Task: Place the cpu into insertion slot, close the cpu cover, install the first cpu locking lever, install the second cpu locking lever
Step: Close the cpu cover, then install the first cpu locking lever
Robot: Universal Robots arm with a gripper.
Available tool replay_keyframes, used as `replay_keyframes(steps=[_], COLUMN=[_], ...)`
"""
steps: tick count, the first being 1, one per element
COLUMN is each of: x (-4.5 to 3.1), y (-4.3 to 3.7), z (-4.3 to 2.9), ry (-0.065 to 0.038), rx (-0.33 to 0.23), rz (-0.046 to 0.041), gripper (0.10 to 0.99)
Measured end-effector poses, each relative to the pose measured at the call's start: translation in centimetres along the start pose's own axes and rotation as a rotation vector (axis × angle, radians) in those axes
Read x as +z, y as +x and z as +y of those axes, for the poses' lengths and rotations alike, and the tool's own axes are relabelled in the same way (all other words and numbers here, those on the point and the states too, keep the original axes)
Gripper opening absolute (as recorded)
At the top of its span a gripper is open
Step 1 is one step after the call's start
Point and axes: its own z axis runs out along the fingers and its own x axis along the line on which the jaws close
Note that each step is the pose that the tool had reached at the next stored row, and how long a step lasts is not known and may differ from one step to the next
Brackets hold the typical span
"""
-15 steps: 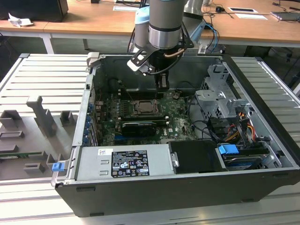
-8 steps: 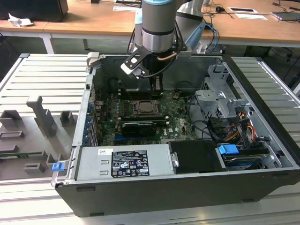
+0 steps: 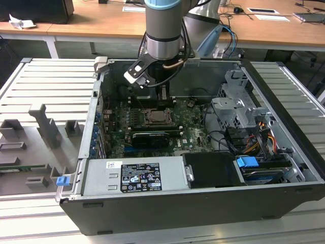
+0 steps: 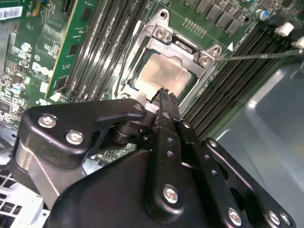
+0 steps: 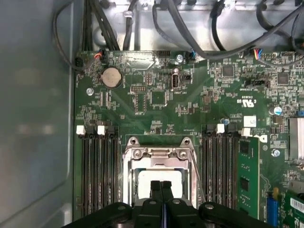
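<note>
**Claw shut over the seated cpu: where a push could go wrong**

At the exterior view's left, the grey fixtures (image 3: pixel 45 127) on the counter (image 3: pixel 30 76) lie well apart from my work and threaten nothing. Next comes the case wall (image 3: pixel 94 117). My arm reaches down inside it, so a careless sideways move could knock the wall.

In the middle, the cpu (image 5: pixel 142 178) lies flat in the insertion slot (image 5: pixel 128 166). Its pale face shows through the cut-out of the cpu cover (image 5: pixel 156 153), which looks to be down over it. My claw (image 5: pixel 160 184) is narrow, its fingers pressed together with nothing between them. The tips hang right over the chip's face near one edge, and I cannot tell whether they touch it.

That is the main danger, I judge. Pressing down here would load the chip rather than the metal frame, and a skewed push could shift it in its seat. Long black memory slots (image 5: pixel 97 175) flank the insertion slot on two sides, just beside it, so any drift could scrape them.

A thin wire lever (image 4: pixel 256 56) reaches out across those slots and seems unhooked. Closed fingers give me only a blunt tip to push it with, so it could slip off and spring back.

Toward the exterior view's right, the drive cage (image 3: pixel 238 109) and its cables (image 3: pixel 264 137) are near enough that a wide swing could snag them.
</note>
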Motion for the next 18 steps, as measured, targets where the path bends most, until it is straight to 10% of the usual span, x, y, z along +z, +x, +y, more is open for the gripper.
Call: replay_keyframes(steps=[13, 18], x=[0.07, -1.02], y=[0.12, 0.14], z=[-0.41, -0.36], ry=[0.001, 0.0], rx=[-0.028, -0.028], rz=[0.0014, 0.0015], gripper=[0.106, 0.106])
